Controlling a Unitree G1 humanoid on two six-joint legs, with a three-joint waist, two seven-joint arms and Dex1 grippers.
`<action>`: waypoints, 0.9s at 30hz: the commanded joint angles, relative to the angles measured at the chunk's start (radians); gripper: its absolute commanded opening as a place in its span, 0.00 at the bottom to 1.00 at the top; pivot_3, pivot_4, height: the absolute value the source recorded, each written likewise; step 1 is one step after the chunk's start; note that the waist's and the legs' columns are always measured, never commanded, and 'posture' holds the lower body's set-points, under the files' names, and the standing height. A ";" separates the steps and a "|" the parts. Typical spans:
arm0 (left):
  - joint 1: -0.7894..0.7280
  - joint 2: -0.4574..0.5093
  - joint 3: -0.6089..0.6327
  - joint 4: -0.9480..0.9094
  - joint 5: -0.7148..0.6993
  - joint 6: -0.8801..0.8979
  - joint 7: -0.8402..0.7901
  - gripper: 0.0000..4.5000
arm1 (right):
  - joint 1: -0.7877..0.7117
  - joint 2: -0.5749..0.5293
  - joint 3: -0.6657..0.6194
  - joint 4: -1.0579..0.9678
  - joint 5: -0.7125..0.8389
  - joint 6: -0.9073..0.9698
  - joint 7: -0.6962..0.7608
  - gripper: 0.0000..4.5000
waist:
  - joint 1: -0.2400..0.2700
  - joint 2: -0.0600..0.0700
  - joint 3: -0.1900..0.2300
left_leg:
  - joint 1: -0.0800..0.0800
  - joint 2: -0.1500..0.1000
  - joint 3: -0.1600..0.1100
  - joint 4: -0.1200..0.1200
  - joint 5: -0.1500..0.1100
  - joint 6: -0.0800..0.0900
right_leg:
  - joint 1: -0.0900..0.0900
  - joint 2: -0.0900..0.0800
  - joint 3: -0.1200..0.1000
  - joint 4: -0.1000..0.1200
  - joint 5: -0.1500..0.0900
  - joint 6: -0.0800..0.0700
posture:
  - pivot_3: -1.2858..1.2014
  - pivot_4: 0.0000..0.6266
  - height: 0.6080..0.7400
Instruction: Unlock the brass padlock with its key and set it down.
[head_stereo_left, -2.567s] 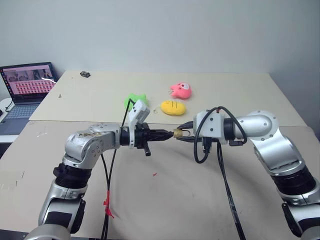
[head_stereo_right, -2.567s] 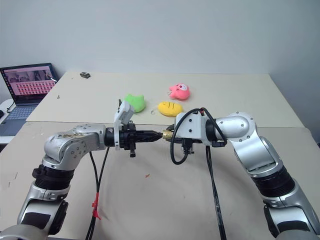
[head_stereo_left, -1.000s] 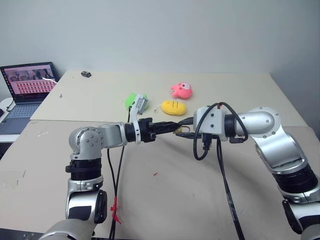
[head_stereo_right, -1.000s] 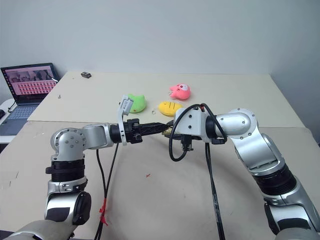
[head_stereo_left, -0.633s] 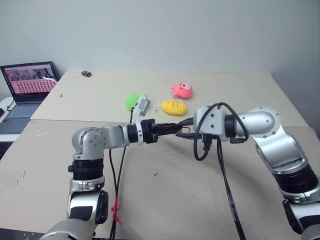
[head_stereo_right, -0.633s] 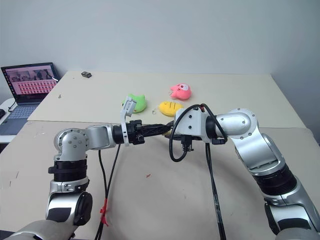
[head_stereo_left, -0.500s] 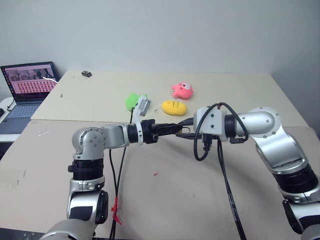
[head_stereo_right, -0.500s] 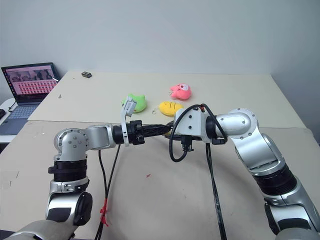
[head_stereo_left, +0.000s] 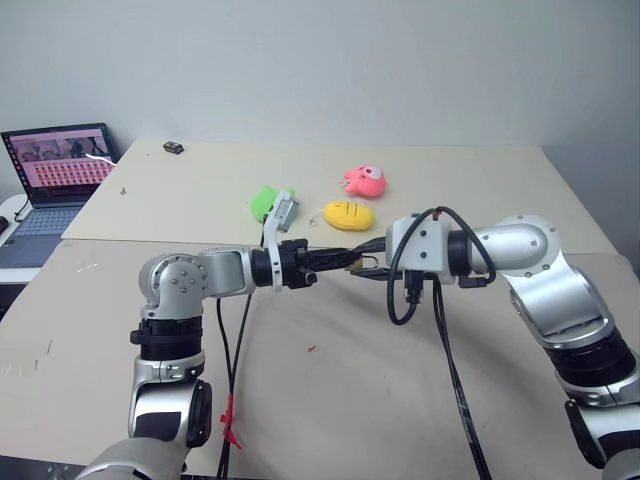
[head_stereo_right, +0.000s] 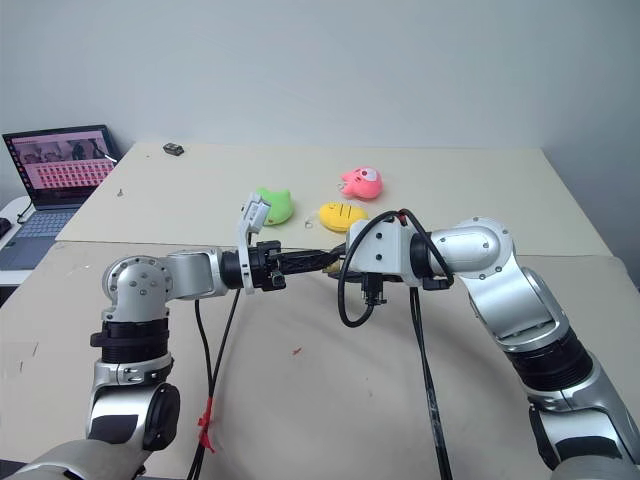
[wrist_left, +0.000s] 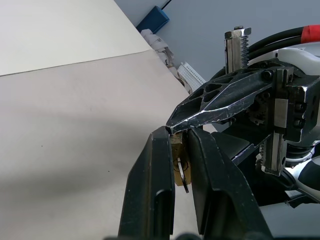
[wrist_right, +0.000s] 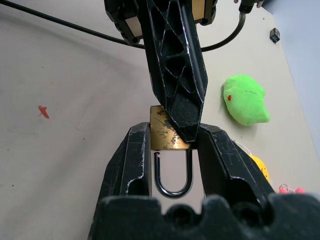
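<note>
The brass padlock (wrist_right: 169, 134) hangs in mid-air above the table (head_stereo_left: 330, 400), clamped by its sides in the right claw (wrist_right: 172, 150), with the shackle loop pointing back toward that wrist. The left claw (wrist_left: 174, 150) has narrowed around the keyhole end of the lock, where the key (wrist_left: 183, 172) sits between its fingers; whether the fingers truly pinch the key cannot be told.

The step in hand looks to be turning the key. To do it well, the left claw should grip the key's head firmly and roll about the key's own line, without pushing sideways, while the right claw keeps the lock body steady.

Both arms reach inward, claw tips meeting at the lock; the left claw lies about level, the right dips slightly.
</note>
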 joint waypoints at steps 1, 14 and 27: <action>-0.002 0.013 -0.008 -0.014 -0.007 0.014 0.004 0.01 | -0.021 -0.014 -0.038 -0.014 0.006 -0.015 -0.002 0.20 | 0.000 0.000 0.000 | 0.000 0.000 0.000 0.000 0.000 0.000 | 0.000 0.000 0.000 0.000 0.000 0.000 | 0.52 0.24 0.37; -0.003 0.010 -0.015 -0.013 -0.005 0.015 0.008 0.01 | -0.021 -0.012 -0.038 -0.015 0.001 -0.017 -0.007 0.20 | 0.000 0.000 0.000 | 0.000 -0.001 -0.001 0.000 0.000 0.000 | 0.000 0.000 0.000 0.000 0.000 0.000 | 0.52 0.24 0.37; 0.003 0.033 -0.029 -0.015 0.001 0.032 0.005 0.24 | -0.021 -0.013 -0.037 -0.013 0.001 -0.022 -0.006 0.20 | 0.000 0.000 0.000 | 0.000 -0.001 -0.001 -0.001 0.000 0.000 | 0.000 0.000 0.000 0.000 0.000 0.000 | 0.52 0.24 0.37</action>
